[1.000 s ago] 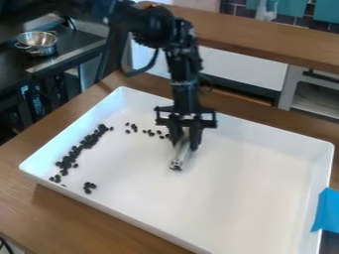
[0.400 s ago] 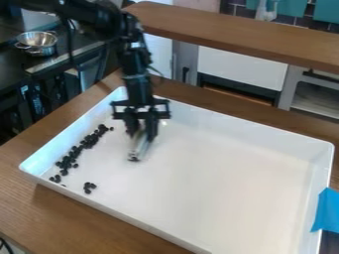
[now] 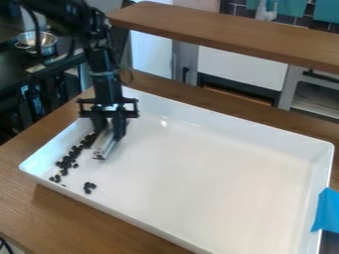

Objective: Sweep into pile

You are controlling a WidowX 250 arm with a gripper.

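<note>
Along the left side of the frame, the long streak of small black round pellets (image 3: pixel 68 159) lies inside the white rectangular tray (image 3: pixel 212 173); a little clump (image 3: pixel 88 187) sits apart, lower left. Just right of the streak's upper end, the black two-finger gripper (image 3: pixel 109 134), clamped on a silver bar-shaped tool (image 3: pixel 104 147), has swung left. Strays have left the tray's upper middle, probably swept towards the streak; the clump likely needs gathering next.

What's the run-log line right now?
sweep: unfinished | gripper: holds silver bar, low in tray | black pieces: strung along tray side | small cluster: apart
</note>
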